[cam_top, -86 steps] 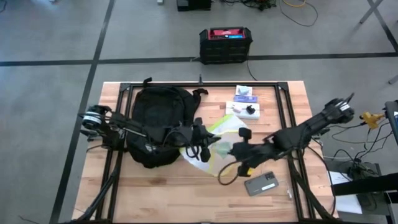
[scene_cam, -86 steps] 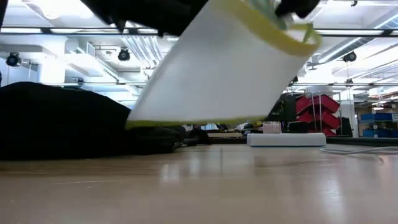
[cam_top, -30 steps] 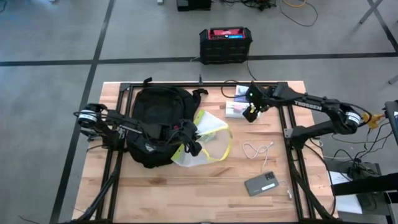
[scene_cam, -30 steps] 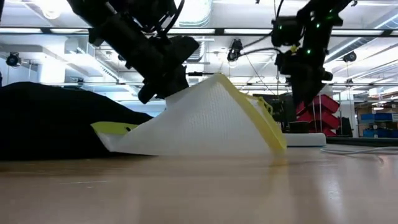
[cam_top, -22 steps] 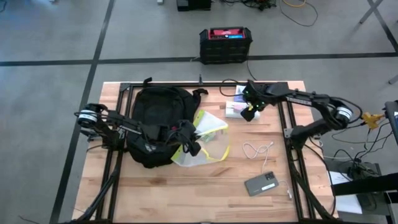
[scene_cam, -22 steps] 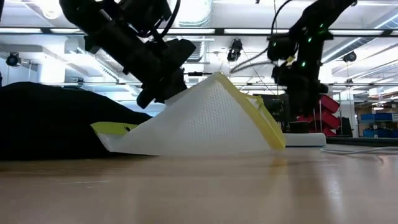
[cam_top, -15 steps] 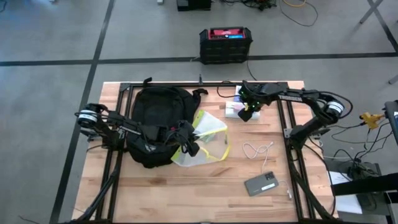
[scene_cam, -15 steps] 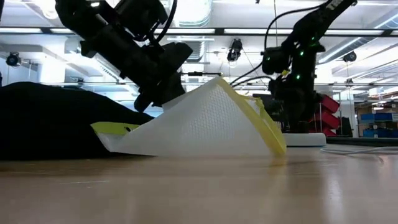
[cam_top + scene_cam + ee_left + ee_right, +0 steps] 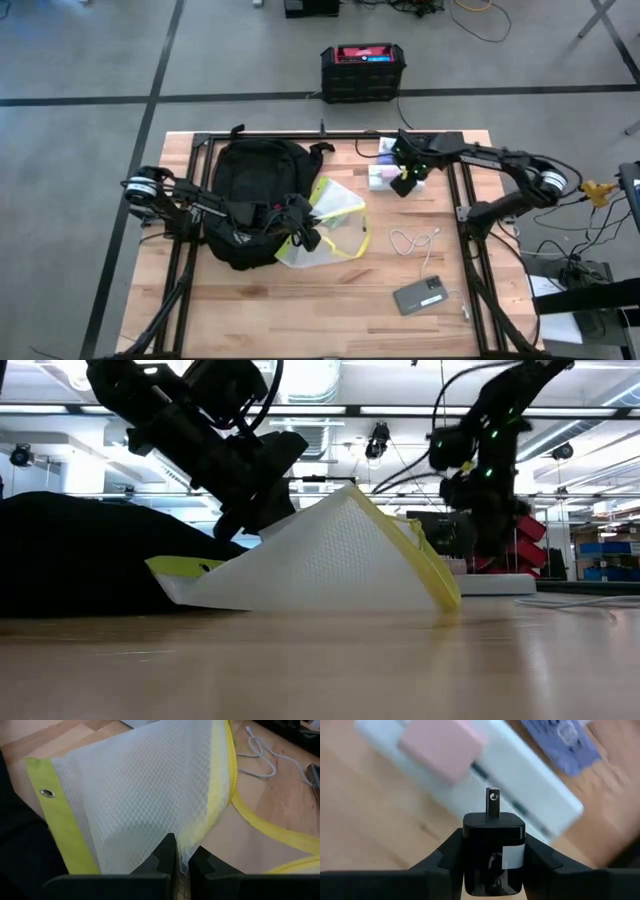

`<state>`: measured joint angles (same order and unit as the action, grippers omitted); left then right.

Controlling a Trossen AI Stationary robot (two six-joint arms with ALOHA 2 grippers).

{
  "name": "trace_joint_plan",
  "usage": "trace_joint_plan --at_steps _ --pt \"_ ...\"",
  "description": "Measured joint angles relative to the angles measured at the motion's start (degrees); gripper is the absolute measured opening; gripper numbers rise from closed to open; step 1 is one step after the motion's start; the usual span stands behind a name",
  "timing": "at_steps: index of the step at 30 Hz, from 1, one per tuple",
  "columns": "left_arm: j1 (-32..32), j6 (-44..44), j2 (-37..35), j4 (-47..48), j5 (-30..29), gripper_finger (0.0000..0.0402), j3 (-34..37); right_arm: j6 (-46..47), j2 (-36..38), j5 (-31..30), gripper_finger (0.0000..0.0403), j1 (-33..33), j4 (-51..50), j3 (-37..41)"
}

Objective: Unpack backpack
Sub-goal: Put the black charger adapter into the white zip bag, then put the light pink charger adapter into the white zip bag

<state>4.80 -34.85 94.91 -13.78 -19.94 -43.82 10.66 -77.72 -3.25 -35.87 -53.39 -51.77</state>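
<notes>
Right wrist view: the right gripper pinches a black plug adapter, prongs forward, over the white box at the table's far edge — just picked up from the box. The left gripper pinches the yellow-edged mesh pouch, holding it still beside the backpack on the wooden table — grey floor around

No legible text, labels, brands or numbers on anything in view.
</notes>
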Motion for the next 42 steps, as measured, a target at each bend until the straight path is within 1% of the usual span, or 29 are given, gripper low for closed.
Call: trace_joint_plan --at_steps 3,5,6,7,8,9,12,13,15,17,19,21,24,26,29,32,33,35,38,40,42 --pt "0.0 -0.04 0.02 -0.2 0.0 0.0 -0.16 3.76 6.0 0.02 0.0121 5.19 -0.09 0.02" --pt "-0.02 -0.06 0.02 -0.72 0.02 0.0 -0.32 4.99 8.24 0.71 0.0121 8.1 1.18 -0.13" --pt "-0.03 -0.07 0.02 -1.25 0.03 0.0 -0.37 7.6 10.21 0.85 0.0121 12.45 3.89 0.28" --pt "-0.05 -0.09 0.02 -1.83 0.05 0.0 -0.37 9.67 11.5 -1.29 0.0121 17.08 7.84 0.89" --pt "-0.05 -0.11 0.04 -2.14 0.11 0.0 -0.37 11.63 12.56 0.08 0.0121 20.67 12.49 1.11" --pt "-0.09 -0.17 0.04 -2.79 0.13 0.0 -0.37 12.89 13.19 -0.03 0.0121 24.8 17.68 1.42" --pt "-0.44 -0.46 -0.3 -3.22 0.12 0.0 -0.57 13.6 12.02 0.37 0.0121 34.61 26.95 2.75" --pt "-0.44 -0.46 -0.39 -3.25 0.17 0.0 -0.93 13.96 10.93 -0.57 0.0121 37.61 29.89 2.82" --pt "-0.51 -0.46 -0.53 -3.33 0.17 0.0 -1.56 14.27 8.47 -4.79 0.0121 42.42 34.75 2.8" --pt "-0.79 -0.32 -0.78 -3.26 0.13 0.0 -2.35 14.23 5.72 -7.39 0.0121 45.64 37.26 2.7" --pt "-0.81 -0.16 -1.01 -3.23 0.13 0.0 -3.02 14.27 1.77 -7.8 0.0121 46.9 37.35 2.69" --pt "-0.81 -0.04 -1.04 -3.55 0.46 0.0 -3.52 14.38 -2.35 -8.89 0.0121 47.13 37.25 2.75" --pt "-0.79 0.69 -1.06 -3.2 1.47 0.0 -4.07 14.44 -7.98 -8.85 0.0122 47.32 38.07 2.42" --pt "-0.79 0.92 -1.11 -3.32 1.51 0.0 -4.17 15.23 -11.1 -9.26 0.0154 46.89 38.16 1.81" --pt "-0.79 1.02 -1.12 -2.68 1.51 0.0 -4.17 14.46 -13.12 -10.66 0.024 45.75 37.86 0.35" --pt "-0.79 1.1 -1.11 -1.34 1.55 0.0 -4.17 11.98 -11.95 -10.51 0.032 45.11 35.72 -2.04" --pt "-0.78 1.1 -1.11 -1.06 1.55 0.0 -4.17 11.0 -10.89 -10.9 0.034 44.86 34.28 -2.72" --pt "-0.72 1.1 -1.11 -0.29 1.57 0.0 -4.17 9.07 -8.06 -14.6 0.0366 44.1 30.64 -4.14" --pt "-0.72 0.88 -1.11 0.5 1.55 0.0 -4.15 5.1 -2.97 -19.91 0.0377 41.88 22.56 -5.23" --pt "-0.68 0.85 -1.11 1.31 1.55 0.0 -4.13 0.22 0.14 -20.07 0.0375 39.58 17.88 -5.12" --pt "-0.68 0.85 -1.09 1.77 1.54 0.0 -4.05 -8.05 2.57 -19.06 0.037 36.48 14.23 -4.15"
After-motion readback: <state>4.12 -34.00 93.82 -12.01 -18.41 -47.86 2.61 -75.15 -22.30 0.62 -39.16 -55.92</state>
